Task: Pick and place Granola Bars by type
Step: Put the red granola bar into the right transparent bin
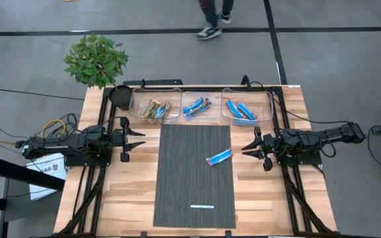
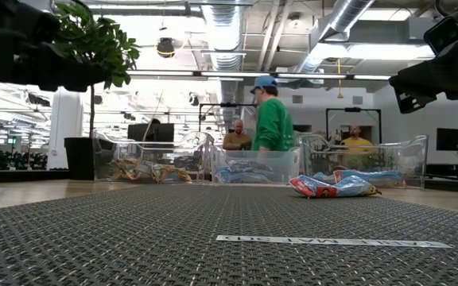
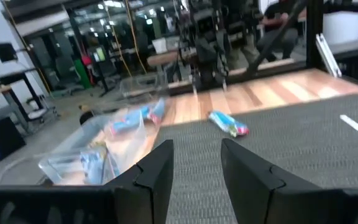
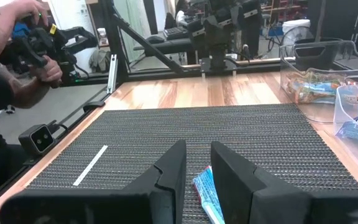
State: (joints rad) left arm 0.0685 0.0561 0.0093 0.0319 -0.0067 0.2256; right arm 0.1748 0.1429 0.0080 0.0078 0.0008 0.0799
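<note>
One blue granola bar with an orange end [image 1: 219,157] lies flat on the dark woven mat [image 1: 190,192], right of its middle. It also shows in the low view [image 2: 332,185], the left wrist view [image 3: 229,123] and the right wrist view [image 4: 207,194]. My right gripper [image 1: 248,148] is open and empty, just right of the bar, its fingers pointing at it [image 4: 197,165]. My left gripper [image 1: 138,139] is open and empty at the mat's left edge [image 3: 196,168]. Three clear bins at the far edge hold tan bars [image 1: 156,108], blue-and-orange bars [image 1: 197,106] and bright blue bars [image 1: 244,111].
A thin white strip [image 1: 202,206] lies on the mat's near part. A potted plant [image 1: 96,61] stands at the far left corner. A person stands beyond the far edge [image 2: 273,119]; a person's hands [image 4: 23,43] show off the table's near side.
</note>
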